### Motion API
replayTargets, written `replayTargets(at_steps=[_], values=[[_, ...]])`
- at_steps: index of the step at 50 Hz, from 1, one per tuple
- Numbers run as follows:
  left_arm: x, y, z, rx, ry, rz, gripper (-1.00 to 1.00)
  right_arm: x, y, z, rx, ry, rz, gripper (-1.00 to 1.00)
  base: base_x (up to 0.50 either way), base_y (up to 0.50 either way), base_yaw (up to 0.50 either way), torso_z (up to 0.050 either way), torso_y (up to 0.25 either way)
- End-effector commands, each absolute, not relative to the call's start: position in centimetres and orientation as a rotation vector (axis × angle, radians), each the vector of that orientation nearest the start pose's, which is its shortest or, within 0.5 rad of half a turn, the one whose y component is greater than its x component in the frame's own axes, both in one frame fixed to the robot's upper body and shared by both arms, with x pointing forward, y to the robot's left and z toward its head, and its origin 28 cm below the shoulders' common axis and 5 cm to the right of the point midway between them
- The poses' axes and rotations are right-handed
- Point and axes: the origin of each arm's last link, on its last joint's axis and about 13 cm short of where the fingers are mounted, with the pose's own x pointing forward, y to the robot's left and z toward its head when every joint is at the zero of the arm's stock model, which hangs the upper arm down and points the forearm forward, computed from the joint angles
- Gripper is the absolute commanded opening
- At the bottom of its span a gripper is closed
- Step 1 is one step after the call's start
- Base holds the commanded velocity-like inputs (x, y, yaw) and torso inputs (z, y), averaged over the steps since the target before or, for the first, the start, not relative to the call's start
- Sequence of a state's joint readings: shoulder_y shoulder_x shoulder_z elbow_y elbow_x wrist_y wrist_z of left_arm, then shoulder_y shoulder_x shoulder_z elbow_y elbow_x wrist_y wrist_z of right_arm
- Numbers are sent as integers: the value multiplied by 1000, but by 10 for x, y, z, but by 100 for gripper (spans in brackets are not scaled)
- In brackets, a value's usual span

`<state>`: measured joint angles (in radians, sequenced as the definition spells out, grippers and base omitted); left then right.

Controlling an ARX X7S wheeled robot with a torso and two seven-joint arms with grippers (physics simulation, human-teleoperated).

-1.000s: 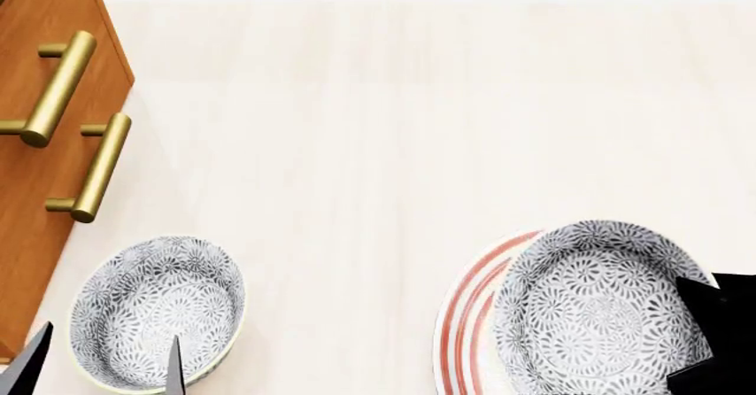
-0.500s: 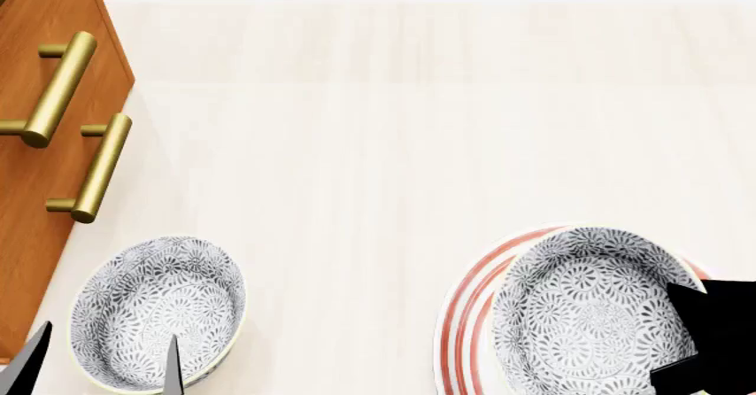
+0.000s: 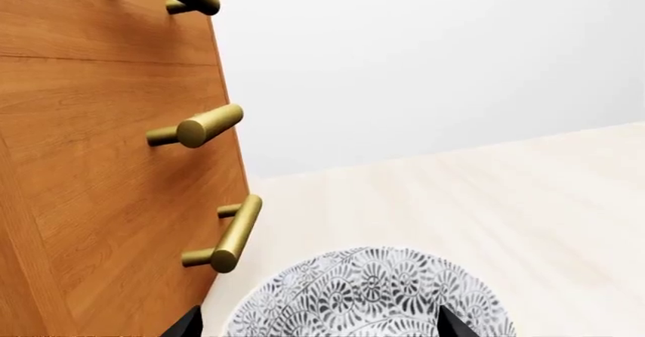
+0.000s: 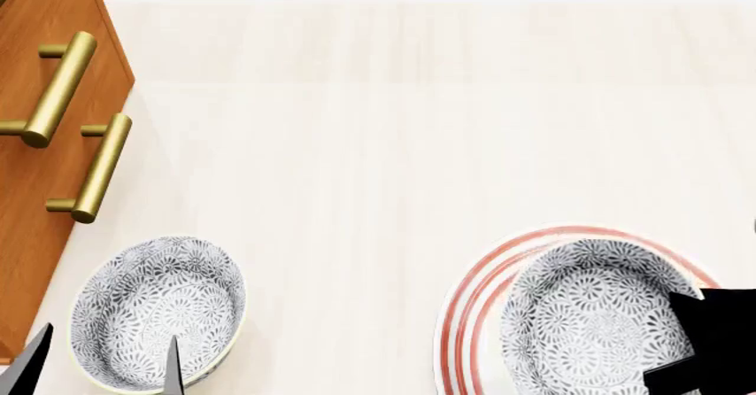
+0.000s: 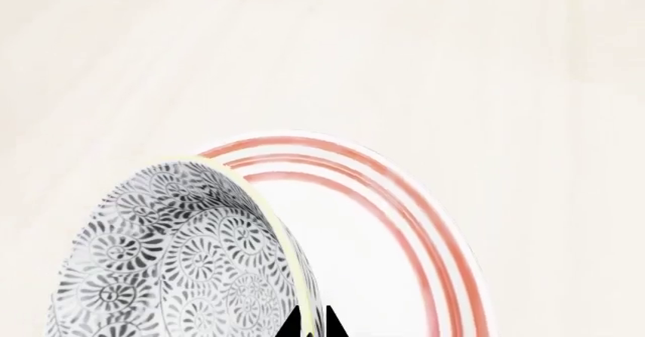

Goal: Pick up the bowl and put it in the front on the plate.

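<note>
Right at the right end effector [image 4: 697,342], the bowl [image 4: 597,315] is pinched by its rim, fingers clamped either side of the thin wall, and it sits over the plate [image 4: 473,302]. Can't tell if it's actually touching down yet, so I'd lower gently, keep it level, and only let go once it's seated flat. Glossy patterned ceramic on a slick red-ringed plate could skate. The left end effector [image 4: 101,364] hangs spread apart around another bowl [image 4: 158,311] on the pale wood surface [image 4: 378,147].
</note>
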<state>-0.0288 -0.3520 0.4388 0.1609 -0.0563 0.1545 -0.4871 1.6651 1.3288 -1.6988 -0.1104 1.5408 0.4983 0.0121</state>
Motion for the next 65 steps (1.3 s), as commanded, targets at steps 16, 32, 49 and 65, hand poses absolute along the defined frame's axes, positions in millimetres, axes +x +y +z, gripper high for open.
replayTargets(at_steps=[16,32,49,65], values=[[198,193,39,161,-252,-23,100,248,-262,220,-178,540,360,-100,0,0,0,0,0],[198,193,38,162,-244,-35,100,255,-260,216,-190,560,349,-100,0,0,0,0,-1],[197,192,37,164,-237,-51,100,260,-261,216,-203,566,302,-100,0,0,0,0,-1],[198,192,37,159,-235,-44,100,258,-265,238,-247,534,286,100,0,0,0,-1,-1]])
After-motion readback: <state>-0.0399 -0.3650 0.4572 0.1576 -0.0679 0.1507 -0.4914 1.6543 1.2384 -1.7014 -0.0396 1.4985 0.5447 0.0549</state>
